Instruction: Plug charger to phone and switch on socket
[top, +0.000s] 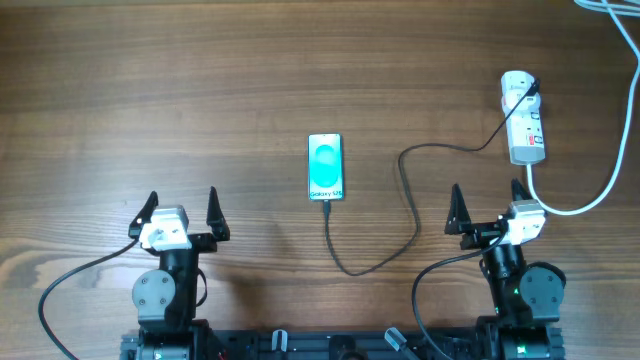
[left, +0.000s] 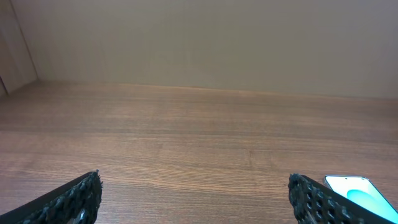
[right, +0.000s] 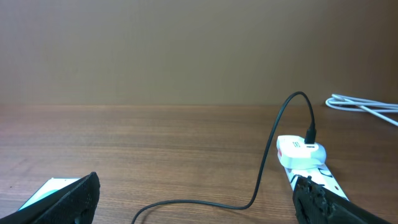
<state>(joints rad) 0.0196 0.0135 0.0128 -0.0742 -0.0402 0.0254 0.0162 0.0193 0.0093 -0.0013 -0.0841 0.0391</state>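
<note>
Wooden table (top: 200, 80) | charger (top: 415, 225) likely limp, light; pinch stiff plug tip (top: 327, 204) at phone (top: 326, 167) near edge | left gripper (top: 182, 197), right gripper (top: 487, 195) spread, empty

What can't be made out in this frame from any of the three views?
- Whether the cable tip sits in the phone: too small overhead, cut off by the bottom edge in both wrist views.
- Switch position on the power strip: too small overhead, strip partly behind the right hand's finger in the right wrist view.
</note>
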